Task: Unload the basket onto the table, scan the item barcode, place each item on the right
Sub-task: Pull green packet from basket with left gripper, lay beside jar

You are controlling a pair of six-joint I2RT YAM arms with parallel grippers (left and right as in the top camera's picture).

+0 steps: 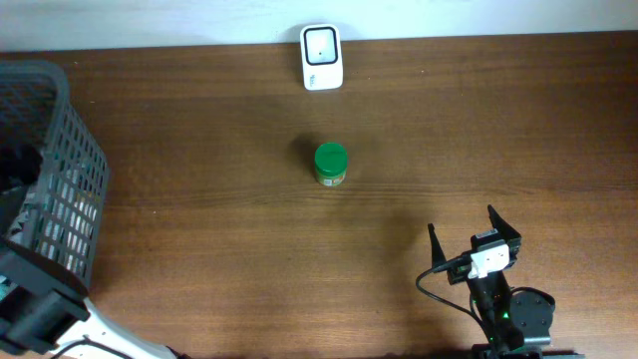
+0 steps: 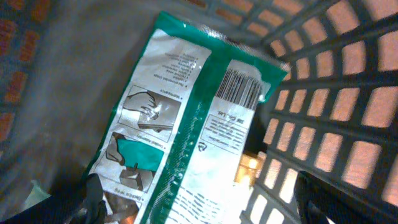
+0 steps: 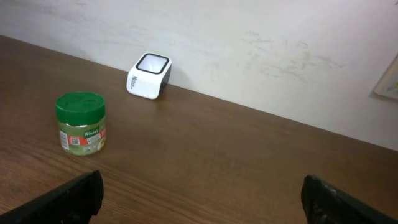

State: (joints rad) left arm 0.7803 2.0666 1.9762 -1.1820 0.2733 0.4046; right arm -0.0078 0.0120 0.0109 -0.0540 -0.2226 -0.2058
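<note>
The little green jar (image 1: 330, 165) stood in the middle of the table (image 1: 199, 219), well apart from the white scanner (image 1: 322, 57) by the wall. The right fingers (image 1: 463, 227) were wide open, holding nothing, and faced the jar. I think they needed to take it next. A good way was to grab it low by its sides, keep it upright, and turn its striped code to face the scanner. The left fingers (image 2: 199, 199) were open too, over a packet (image 2: 180, 124) lying in the basket (image 2: 348, 124)
</note>
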